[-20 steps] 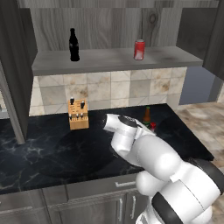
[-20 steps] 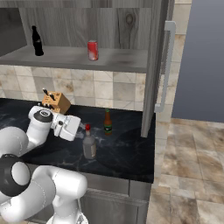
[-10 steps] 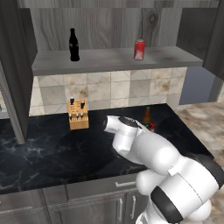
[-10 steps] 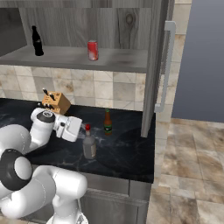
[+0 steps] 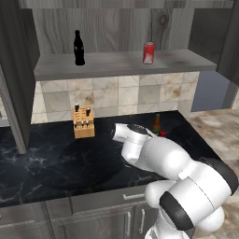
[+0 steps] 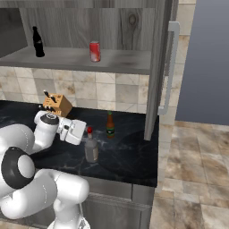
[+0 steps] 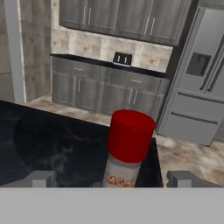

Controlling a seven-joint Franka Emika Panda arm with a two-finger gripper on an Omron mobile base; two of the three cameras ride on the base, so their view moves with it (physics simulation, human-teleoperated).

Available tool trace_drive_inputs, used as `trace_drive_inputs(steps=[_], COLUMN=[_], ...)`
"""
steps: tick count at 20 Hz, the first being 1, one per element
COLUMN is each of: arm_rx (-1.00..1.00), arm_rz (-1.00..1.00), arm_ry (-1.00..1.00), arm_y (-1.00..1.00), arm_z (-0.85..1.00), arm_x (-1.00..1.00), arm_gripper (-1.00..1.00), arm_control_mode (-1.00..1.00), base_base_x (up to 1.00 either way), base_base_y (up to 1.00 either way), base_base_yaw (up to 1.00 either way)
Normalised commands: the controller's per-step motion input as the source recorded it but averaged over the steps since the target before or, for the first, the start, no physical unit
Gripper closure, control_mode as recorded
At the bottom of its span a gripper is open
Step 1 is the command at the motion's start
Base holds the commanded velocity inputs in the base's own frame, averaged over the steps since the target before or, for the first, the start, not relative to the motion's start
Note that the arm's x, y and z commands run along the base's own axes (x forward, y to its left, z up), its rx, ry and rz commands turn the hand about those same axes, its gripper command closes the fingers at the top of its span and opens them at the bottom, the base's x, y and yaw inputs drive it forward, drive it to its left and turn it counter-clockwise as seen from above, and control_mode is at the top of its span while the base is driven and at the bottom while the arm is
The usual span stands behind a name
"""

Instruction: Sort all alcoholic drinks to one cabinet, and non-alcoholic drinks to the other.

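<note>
The stouter clear-grey bottle (image 6: 91,147) with a red cap (image 7: 130,134) stands on the black counter (image 6: 129,156). My gripper (image 6: 83,133) is open and level with its neck, just left of it. In the hand view the bottle rises close ahead between the two fingertips (image 7: 43,178), untouched. The slim green-brown bottle (image 6: 110,125) stands upright a little behind it, also seen past my arm (image 5: 157,123). On the open cabinet shelf (image 5: 116,65) stand the black cola bottle (image 5: 79,47) at the left and the red soda can (image 5: 148,52) to the right.
A wooden knife block (image 5: 83,121) sits against the tiled wall to the left. An open cabinet door (image 6: 157,67) with a long handle hangs over the counter's right end. The counter's right edge drops to the floor (image 6: 192,170).
The hand has crept slightly closer to the stouter bottle. The bottles and can have not moved, and the jaws have stayed open.
</note>
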Motion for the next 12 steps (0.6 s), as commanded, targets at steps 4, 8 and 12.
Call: trace_drive_inputs(steps=[4,8,12], arm_rx=[-0.03,-0.02,-0.02], arm_rz=[-0.02,-0.01,0.00], arm_ry=[0.01,0.00,0.00], arm_y=[-0.20,-0.18,-0.17], arm_z=[0.00,-0.03,-0.08], arm_x=[0.00,0.00,0.00], arm_gripper=[-1.00,-1.00,-1.00], arm_control_mode=[-1.00,-1.00,-1.00], base_base_x=[0.00,0.00,0.00], base_base_y=[0.00,0.00,0.00], base_base_yaw=[0.00,0.00,0.00])
